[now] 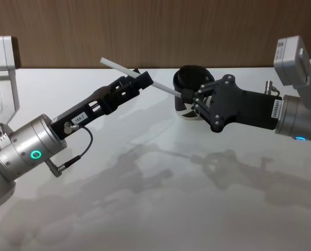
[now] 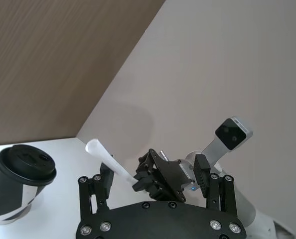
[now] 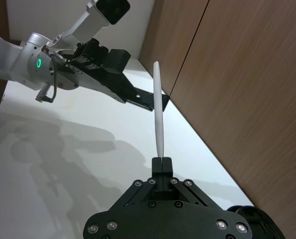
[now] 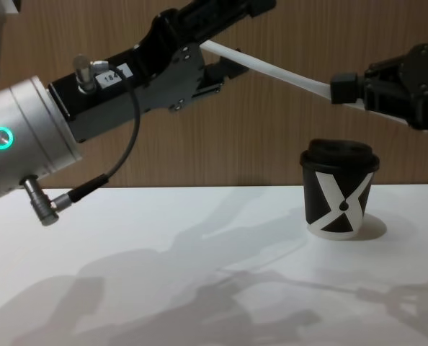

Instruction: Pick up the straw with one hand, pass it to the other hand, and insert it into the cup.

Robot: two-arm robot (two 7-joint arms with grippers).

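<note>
A white surface (image 1: pixel 160 219) is seen in the lower frame, backed along the top by a wood-panelled wall (image 1: pixel 145 31).

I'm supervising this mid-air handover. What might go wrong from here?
The right end effector grips the straw only at its tip, so it may pivot or slip. The left end effector is open with the straw off-centre; closing could bend it, and an early release would drop it beside the cup.
</note>
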